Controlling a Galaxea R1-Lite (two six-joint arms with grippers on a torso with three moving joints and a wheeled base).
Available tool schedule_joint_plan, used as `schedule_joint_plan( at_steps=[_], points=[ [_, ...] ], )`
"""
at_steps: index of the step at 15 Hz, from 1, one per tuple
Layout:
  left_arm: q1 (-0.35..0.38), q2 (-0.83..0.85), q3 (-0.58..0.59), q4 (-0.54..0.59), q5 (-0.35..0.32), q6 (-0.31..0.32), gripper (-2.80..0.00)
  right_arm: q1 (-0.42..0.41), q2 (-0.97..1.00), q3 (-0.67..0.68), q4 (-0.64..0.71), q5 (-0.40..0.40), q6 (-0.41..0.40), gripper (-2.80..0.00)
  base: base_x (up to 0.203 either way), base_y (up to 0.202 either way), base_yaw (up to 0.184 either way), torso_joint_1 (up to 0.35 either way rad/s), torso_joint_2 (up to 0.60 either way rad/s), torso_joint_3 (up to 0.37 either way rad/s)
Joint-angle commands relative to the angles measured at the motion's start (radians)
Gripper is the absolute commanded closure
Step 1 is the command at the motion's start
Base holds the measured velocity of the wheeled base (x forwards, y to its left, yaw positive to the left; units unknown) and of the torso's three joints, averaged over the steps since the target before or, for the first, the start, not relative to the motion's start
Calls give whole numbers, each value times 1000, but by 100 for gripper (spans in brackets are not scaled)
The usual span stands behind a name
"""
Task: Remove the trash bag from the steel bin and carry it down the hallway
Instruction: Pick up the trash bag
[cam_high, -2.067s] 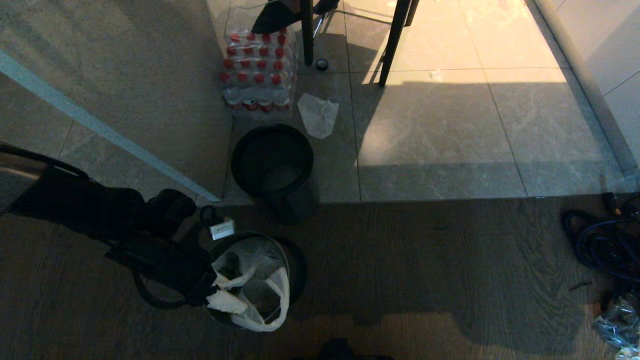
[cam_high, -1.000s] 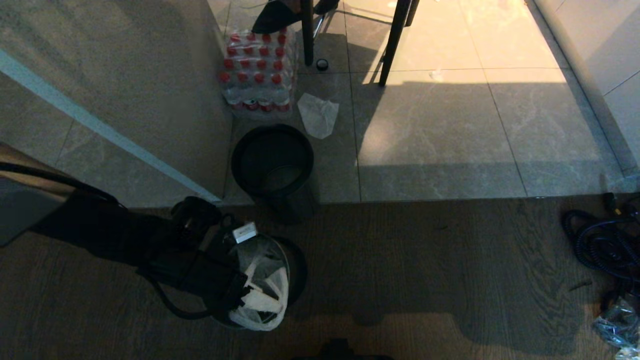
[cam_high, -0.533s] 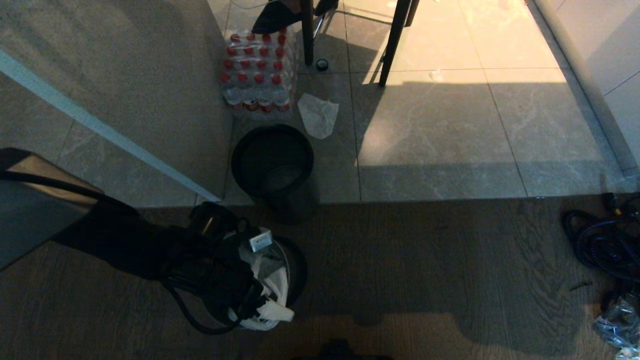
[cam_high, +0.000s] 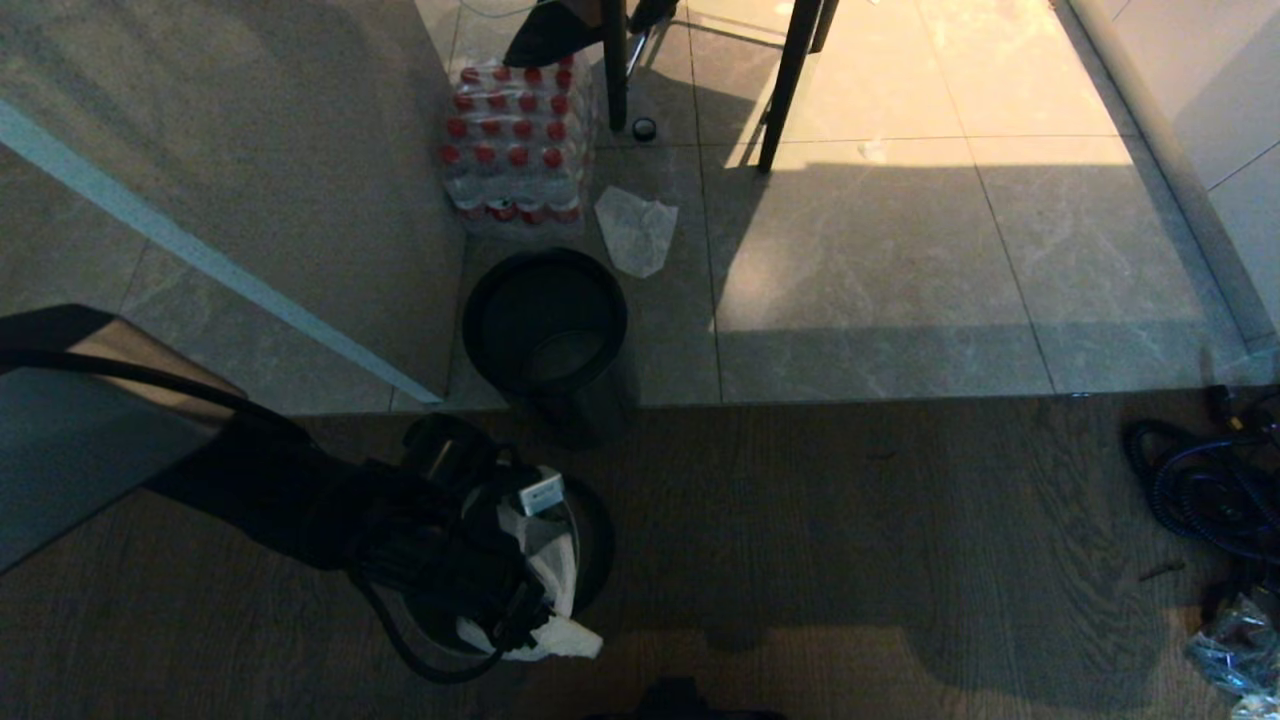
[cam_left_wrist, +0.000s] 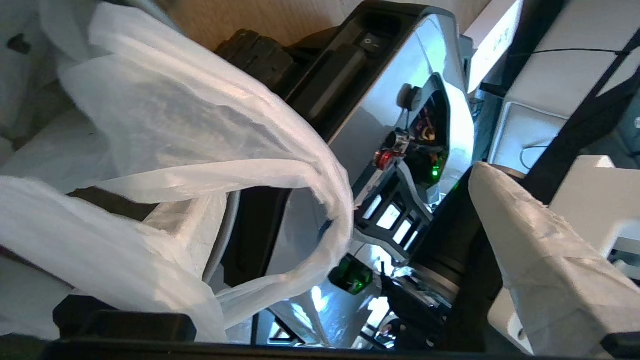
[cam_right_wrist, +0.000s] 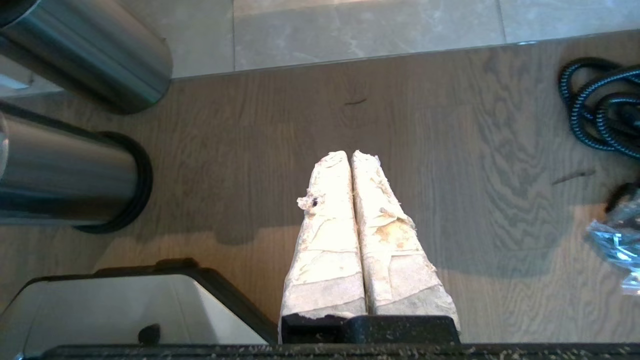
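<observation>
The steel bin (cam_high: 596, 540) stands on the wood floor at the lower left of the head view, and my left arm covers most of it. The white trash bag (cam_high: 548, 565) sits inside, its loop handle (cam_left_wrist: 320, 200) arching up close to the wrist camera. My left gripper (cam_high: 545, 625) hangs open over the bin's near rim. One taped finger (cam_left_wrist: 540, 260) is clear of the plastic; the other is hidden behind the bag. My right gripper (cam_right_wrist: 352, 155) is shut and empty, parked low over the wood floor beside the steel bin (cam_right_wrist: 60, 170). I cannot make out the hallway.
A second round steel bin (cam_high: 545, 320) stands just beyond the first one at the tile edge. Behind it are a pack of red-capped bottles (cam_high: 515, 140), a flat white wrapper scrap (cam_high: 635, 230) and dark furniture legs (cam_high: 788, 90). Coiled cables (cam_high: 1200, 490) lie at the right.
My left arm has swung across the bin toward its near rim. The open gripper has passed over the bag, which is now more covered. The right arm has not moved.
</observation>
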Motion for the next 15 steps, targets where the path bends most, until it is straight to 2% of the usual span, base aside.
schedule_joint_plan(
  at_steps=[1, 15],
  points=[
    [-2, 5, -3, 0, -5, 4, -280, 0, -2, 0, 1, 0, 0, 0, 0, 0, 0, 0, 0, 0],
    [-26, 3, -14, 3, -8, 6, -280, 0, -2, 0, 1, 0, 0, 0, 0, 0, 0, 0, 0, 0]
  ],
)
